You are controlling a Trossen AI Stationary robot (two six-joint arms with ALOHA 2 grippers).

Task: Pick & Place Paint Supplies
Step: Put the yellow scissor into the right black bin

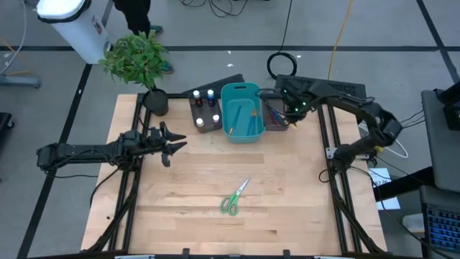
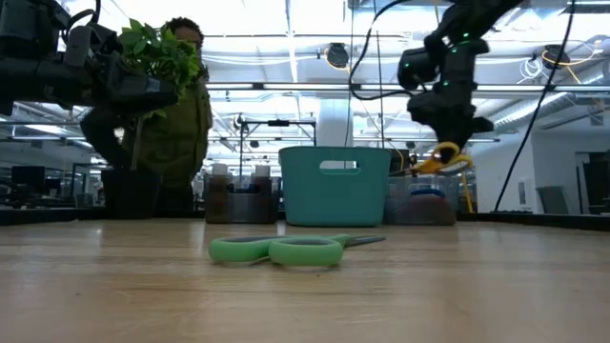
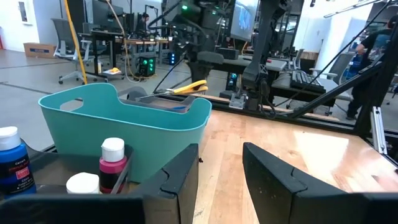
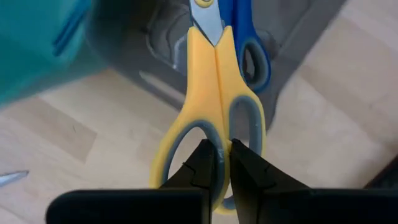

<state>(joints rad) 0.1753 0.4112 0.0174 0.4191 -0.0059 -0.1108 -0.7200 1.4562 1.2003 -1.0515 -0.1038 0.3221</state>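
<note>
Right gripper [image 4: 222, 163] fingers pinched on yellow scissors [image 4: 214, 106] over far-edge grey bin [image 4: 298, 37]; thin hold, could swivel, slip. Left gripper [image 1: 169, 141] half-open, empty.

Bright overhead ceiling light, table [image 3: 311, 149] glare, blurred wrist close-up.

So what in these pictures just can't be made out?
- Teal bin: low view shows only its wall, which hides the contents.
- Yellow scissors held by the right gripper: blades cut off by the right wrist picture's edge.
- Dark grey bin beside the teal one: the right arm covers most of it from above.
- Bottle labels: print too small to read.
</note>
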